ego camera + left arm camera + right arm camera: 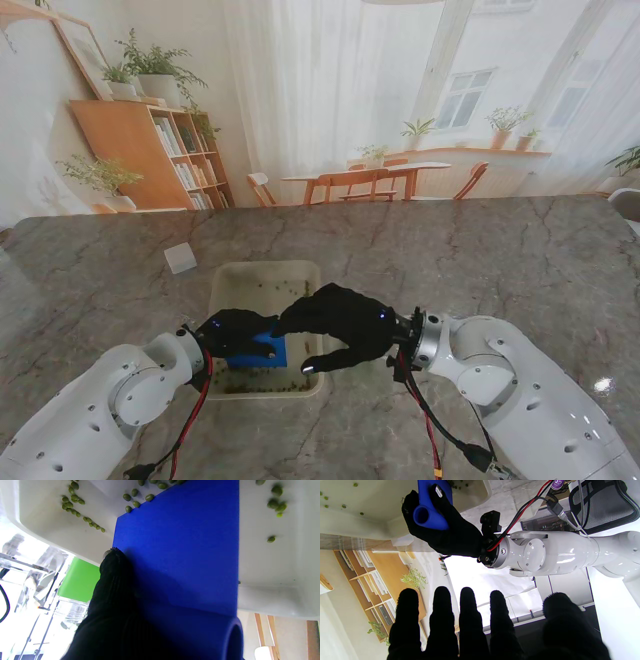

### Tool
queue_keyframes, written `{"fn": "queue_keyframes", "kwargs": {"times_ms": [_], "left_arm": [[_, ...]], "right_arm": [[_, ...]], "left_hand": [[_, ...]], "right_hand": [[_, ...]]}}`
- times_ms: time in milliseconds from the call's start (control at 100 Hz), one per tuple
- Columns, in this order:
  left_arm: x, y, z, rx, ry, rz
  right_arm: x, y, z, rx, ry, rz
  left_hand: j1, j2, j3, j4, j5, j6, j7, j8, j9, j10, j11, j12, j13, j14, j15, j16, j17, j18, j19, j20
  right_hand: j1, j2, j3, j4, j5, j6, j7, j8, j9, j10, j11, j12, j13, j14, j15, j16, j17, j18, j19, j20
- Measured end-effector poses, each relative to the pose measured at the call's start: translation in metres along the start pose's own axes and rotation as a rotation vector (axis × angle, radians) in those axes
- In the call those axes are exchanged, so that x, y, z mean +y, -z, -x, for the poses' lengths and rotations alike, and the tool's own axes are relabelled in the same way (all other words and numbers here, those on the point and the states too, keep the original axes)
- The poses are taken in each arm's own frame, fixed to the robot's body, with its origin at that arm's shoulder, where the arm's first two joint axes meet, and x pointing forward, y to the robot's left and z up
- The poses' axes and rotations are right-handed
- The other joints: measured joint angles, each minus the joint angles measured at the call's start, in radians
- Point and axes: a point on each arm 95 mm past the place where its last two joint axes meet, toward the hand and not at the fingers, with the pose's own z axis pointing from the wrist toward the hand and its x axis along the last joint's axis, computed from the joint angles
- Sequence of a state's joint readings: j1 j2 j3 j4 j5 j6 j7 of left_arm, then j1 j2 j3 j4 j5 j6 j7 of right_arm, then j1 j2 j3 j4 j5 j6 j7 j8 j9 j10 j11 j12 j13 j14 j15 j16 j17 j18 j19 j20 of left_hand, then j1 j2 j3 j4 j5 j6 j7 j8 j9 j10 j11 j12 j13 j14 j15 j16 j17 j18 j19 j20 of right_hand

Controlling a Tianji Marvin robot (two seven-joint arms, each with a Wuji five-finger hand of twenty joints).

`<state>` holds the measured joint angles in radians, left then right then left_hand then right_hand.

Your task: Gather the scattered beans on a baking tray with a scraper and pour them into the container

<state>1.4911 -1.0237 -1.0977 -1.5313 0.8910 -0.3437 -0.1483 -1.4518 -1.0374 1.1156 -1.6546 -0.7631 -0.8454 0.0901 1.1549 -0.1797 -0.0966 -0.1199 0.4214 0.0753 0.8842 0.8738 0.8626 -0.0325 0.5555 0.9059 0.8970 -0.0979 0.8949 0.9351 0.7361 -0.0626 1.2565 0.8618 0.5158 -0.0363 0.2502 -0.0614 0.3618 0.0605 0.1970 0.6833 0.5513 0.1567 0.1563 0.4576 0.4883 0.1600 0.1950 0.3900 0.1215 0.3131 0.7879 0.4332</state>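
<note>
Gripping the blue scraper (262,349) by its rolled tube handle, the left hand (232,330) has its black-gloved fingers wrapped around that thick end, as the right wrist view shows, with the flat blade reaching out over the floor of the baking tray (224,283). In the left wrist view the blade's leading edge sits among the beans (75,507), small green ovals lying partly in a loose line along one tray wall and partly scattered singly. The right hand (340,322) hovers over the near right part of the tray, fingers spread and straight, clasping nothing. The tray, pale and shallow with a raised rim, lies on the marbled bench (500,270) in front of the robot; a small white block-like object (180,258), possibly the container, stands beyond the tray's far left corner, though I cannot tell what it is. The scraper looks stiff and light, so the tube handle is probably the right place to hold it, keeping the blade edge flat to the tray. The beans seem light and smooth, likely to roll or skip past the blade if pushed fast. The tray itself appears light and could slide, so the free hand may need to steady its rim.
</note>
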Motion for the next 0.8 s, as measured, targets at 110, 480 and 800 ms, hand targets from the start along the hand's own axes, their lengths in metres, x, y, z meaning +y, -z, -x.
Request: {"fn": "queue_keyframes", "kwargs": {"times_ms": [110,480,800], "left_arm": [[0.0,0.0,0.0,-0.001,-0.005,-0.003],[-0.011,-0.002,0.006,-0.021,-0.087,-0.031],[-0.037,-0.029,0.027,-0.038,-0.138,-0.082]], "right_arm": [[0.0,0.001,0.0,-0.002,0.0,0.001],[0.0,0.003,0.002,-0.031,0.002,0.018],[0.002,0.008,0.006,-0.055,0.004,0.034]], "left_hand": [[0.0,0.0,-0.002,0.0,0.0,0.0,0.0,0.001,0.0,0.0,0.0,0.0,0.0,-0.001,0.0,-0.011,-0.007,0.0,-0.001,0.0],[0.0,0.0,-0.017,-0.002,0.001,0.008,0.0,0.011,0.0,0.007,0.0,0.0,0.0,-0.001,0.0,-0.012,-0.012,0.0,-0.008,0.0],[0.001,0.0,-0.017,-0.002,0.001,0.007,0.0,0.011,0.0,0.007,0.0,0.0,0.0,-0.001,0.0,-0.007,-0.024,0.0,-0.009,0.005]], "right_hand": [[0.0,0.0,0.0,0.0,0.0,0.0,0.0,0.0,0.0,0.0,0.0,0.0,0.0,0.0,0.0,0.0,0.0,0.0,0.0,0.0],[0.0,0.0,0.0,0.0,0.0,0.0,0.0,0.0,0.0,0.0,0.0,0.0,0.0,0.0,0.0,0.0,0.0,0.0,0.0,0.0],[0.0,0.0,0.0,0.0,0.0,0.0,0.0,0.0,0.0,0.0,0.0,0.0,0.0,0.0,0.0,0.0,0.0,0.0,0.0,0.0]]}}
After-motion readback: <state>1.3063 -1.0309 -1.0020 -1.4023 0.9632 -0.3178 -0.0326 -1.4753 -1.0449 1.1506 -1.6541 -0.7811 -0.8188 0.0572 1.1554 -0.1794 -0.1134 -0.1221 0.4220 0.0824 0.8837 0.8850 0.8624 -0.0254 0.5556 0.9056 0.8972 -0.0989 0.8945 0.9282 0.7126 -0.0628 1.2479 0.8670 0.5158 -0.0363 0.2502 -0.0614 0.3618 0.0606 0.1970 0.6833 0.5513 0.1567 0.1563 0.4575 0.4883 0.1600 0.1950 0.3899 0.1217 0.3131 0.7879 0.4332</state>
